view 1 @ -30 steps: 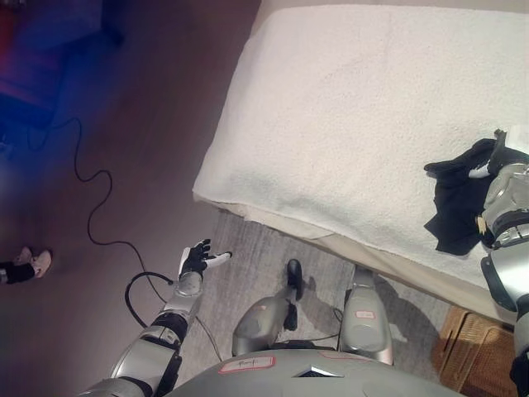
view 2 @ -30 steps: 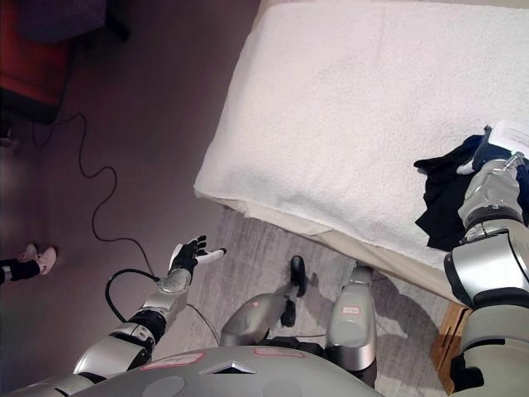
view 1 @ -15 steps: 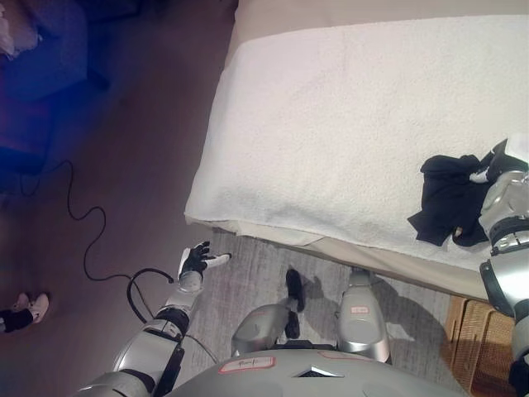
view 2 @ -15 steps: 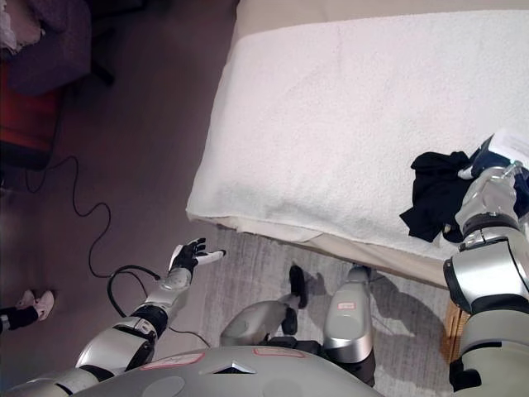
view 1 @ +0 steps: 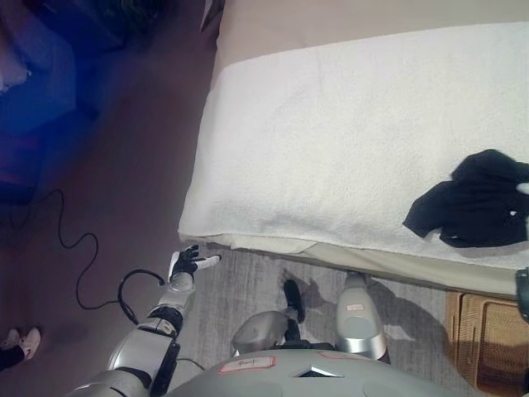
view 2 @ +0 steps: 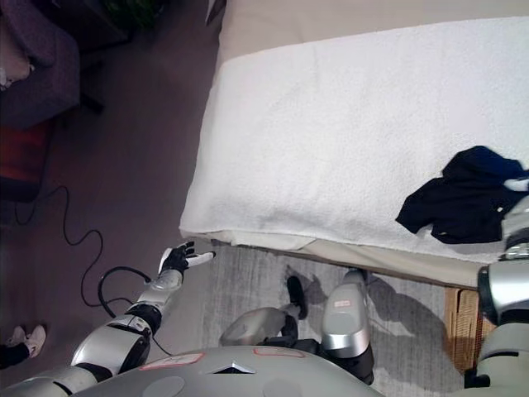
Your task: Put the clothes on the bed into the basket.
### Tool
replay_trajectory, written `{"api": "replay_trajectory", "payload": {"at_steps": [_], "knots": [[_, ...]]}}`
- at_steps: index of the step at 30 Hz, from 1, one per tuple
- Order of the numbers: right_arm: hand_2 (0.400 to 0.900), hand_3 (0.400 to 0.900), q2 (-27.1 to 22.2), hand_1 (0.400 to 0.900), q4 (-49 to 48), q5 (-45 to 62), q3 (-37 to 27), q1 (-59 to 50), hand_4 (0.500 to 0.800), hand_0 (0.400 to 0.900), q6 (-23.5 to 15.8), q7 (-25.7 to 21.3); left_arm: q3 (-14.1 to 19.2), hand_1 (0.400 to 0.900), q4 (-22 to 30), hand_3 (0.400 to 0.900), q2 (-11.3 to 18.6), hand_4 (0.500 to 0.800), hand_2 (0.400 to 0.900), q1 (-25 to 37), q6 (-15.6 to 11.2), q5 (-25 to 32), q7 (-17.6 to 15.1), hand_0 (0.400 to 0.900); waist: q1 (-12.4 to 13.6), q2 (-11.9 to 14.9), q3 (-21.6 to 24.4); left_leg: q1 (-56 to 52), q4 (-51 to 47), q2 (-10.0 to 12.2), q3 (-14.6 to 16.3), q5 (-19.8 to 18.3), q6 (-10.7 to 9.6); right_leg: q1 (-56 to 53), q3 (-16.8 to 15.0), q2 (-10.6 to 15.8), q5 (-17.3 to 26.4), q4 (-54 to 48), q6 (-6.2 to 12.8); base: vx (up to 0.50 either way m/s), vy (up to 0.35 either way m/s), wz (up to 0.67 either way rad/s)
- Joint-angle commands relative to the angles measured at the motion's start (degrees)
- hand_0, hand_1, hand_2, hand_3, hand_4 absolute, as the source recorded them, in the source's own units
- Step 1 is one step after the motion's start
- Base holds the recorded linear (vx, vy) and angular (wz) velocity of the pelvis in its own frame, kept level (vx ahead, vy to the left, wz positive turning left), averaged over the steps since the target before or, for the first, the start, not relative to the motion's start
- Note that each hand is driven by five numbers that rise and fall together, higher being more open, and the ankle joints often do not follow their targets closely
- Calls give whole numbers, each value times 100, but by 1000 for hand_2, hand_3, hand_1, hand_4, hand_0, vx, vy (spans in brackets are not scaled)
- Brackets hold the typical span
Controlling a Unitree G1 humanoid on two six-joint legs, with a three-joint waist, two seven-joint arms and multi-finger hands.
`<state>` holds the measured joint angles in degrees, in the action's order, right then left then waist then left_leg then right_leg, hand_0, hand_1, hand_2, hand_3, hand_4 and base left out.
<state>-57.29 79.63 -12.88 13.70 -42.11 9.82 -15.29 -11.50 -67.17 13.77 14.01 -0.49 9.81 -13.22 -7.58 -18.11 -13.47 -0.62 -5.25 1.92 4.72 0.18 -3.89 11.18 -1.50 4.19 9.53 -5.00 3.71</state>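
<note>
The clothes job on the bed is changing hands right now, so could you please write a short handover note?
Left hand: open, idle over the floor by the corner of the bed.
Right hand: fingers closed on the dark clothes at the right edge.
Clothes: one dark bundle lies near the front right edge of the bed.
Basket: on the floor at lower right, below the bed edge.
Done: nothing is in the basket yet.
Left: lift the clothes and drop them into the basket.

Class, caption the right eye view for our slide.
Dark clothes on the white bed; left hand open over floor.
</note>
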Motion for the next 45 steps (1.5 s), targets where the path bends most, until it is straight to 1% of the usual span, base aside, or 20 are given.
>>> {"api": "replay_trajectory", "payload": {"at_steps": [1,2,4,5,7,10,12,13,16,23,27,28,32,34,35,36,39,41,43,45], "knots": [[400,400,-894,400,426,9,435,-482,500,400,38,-251,157,900,-404,900,836,800,900,-126,-89,-96,-131,900,-93,520,685,-355,25,-116,213,-213,-99,-419,-394,-219,-753,0,143,3,-25,-10],[400,400,-894,400,431,10,446,-494,500,400,36,-250,161,900,-403,900,834,800,900,-127,-88,-96,-131,900,-95,517,680,-359,25,-115,215,-214,-100,-422,-396,-220,-753,0,143,3,-42,-16],[400,400,-1367,400,506,-46,595,-795,500,400,48,-183,200,900,-352,900,927,800,900,-181,-109,-71,-37,900,-116,538,710,-410,25,-85,272,-110,-141,-453,-423,-277,-770,0,131,9,-42,-16],[400,400,-1367,400,510,-46,609,-810,500,400,47,-182,204,900,-352,900,923,800,900,-182,-109,-72,-37,900,-118,534,708,-411,25,-85,274,-110,-141,-453,-425,-278,-770,0,131,17,-39,-16],[400,400,-1828,400,569,-154,892,-1254,500,400,86,-136,195,900,-278,900,1015,800,900,-187,-123,-57,14,900,-131,539,744,-440,35,-56,321,21,-190,-464,-429,-306,-805,0,126,11,-36,-11],[400,400,-2210,400,592,-278,1130,-1534,500,400,107,-100,185,900,-177,900,1020,800,900,-183,-133,-55,51,900,-185,500,747,-453,120,-46,340,131,-233,-509,-414,-319,-830,0,111,10,-19,-3],[400,400,-2314,400,610,-329,1255,-1675,500,400,123,-71,177,900,-143,900,1013,800,900,-193,-134,-58,66,900,-204,483,740,-454,148,-46,335,160,-241,-526,-407,-319,-837,0,107,0,0,0],[400,400,-2523,400,611,-400,1367,-1807,500,400,146,-32,164,900,-110,900,1023,800,900,-211,-137,-72,86,900,-239,466,741,-458,196,-50,318,215,-256,-560,-392,-316,-858,0,97,0,0,0],[400,400,-2758,400,657,-479,1493,-1945,500,400,195,0,183,900,-85,900,1048,800,900,-205,-129,-86,134,900,-314,410,731,-469,248,-64,310,243,-260,-609,-389,-318,-885,0,89,0,0,0],[400,400,-3138,400,624,-568,1588,-2071,500,400,213,40,196,900,42,900,1078,800,900,-300,-146,-156,214,900,-424,312,734,-472,307,-86,362,343,-281,-619,-428,-336,-900,0,96,25,-10,-11],[400,400,-3375,400,577,-650,1976,-2512,500,400,266,23,204,900,128,900,1125,800,900,-278,-161,-169,227,900,-505,290,732,-474,339,-98,438,386,-291,-595,-498,-357,-888,0,102,29,-11,-21],[400,400,-3534,400,554,-705,2154,-2728,500,400,294,19,185,900,167,900,1176,800,900,-246,-163,-171,231,900,-529,306,742,-472,354,-113,456,435,-304,-581,-531,-362,-877,0,115,31,-11,-15],[400,400,-3713,400,534,-747,2952,-3559,500,400,317,39,239,900,243,900,1235,800,900,-239,-176,-129,230,900,-568,272,767,-485,340,-125,509,515,-323,-544,-587,-367,-865,0,136,37,-10,-18],[400,400,-3982,400,474,-784,3388,-4053,500,400,374,23,278,900,257,900,1335,800,900,-234,-166,-120,250,900,-644,267,779,-486,345,-119,565,598,-355,-519,-641,-380,-867,0,141,44,-16,-12],[400,400,-3973,400,488,-784,3601,-4267,500,400,373,29,286,900,256,900,1318,800,900,-235,-166,-120,250,900,-647,249,778,-486,342,-119,568,599,-355,-517,-645,-381,-866,0,141,21,-15,-6],[400,400,-4157,400,495,-830,3780,-4404,500,400,430,66,299,900,290,900,1297,800,900,-284,-158,-147,257,900,-717,235,756,-477,360,-117,574,677,-389,-488,-652,-371,-852,0,142,13,-22,-7],[400,400,-4233,400,485,-858,4168,-4748,500,400,433,112,310,900,323,900,1286,800,900,-321,-169,-158,292,900,-777,242,733,-454,364,-129,596,656,-381,-455,-697,-391,-852,0,142,11,-20,-20],[400,400,-4287,400,519,-845,4224,-4751,500,400,432,135,316,900,355,900,1234,800,900,-353,-164,-188,308,900,-821,206,709,-423,406,-144,629,623,-364,-415,-773,-412,-815,0,161,11,-24,-40],[400,400,-4208,400,585,-890,4187,-4617,500,400,441,215,348,900,338,900,1175,800,900,-311,-134,-202,312,900,-889,184,702,-397,465,-163,717,539,-327,-351,-942,-495,-747,0,177,29,-41,-65],[400,400,-4187,400,561,-899,3993,-4401,500,400,416,257,374,900,339,900,1200,800,900,-296,-147,-189,320,900,-883,192,719,-392,499,-161,794,519,-318,-331,-1003,-525,-724,0,182,23,-39,-44]]}}
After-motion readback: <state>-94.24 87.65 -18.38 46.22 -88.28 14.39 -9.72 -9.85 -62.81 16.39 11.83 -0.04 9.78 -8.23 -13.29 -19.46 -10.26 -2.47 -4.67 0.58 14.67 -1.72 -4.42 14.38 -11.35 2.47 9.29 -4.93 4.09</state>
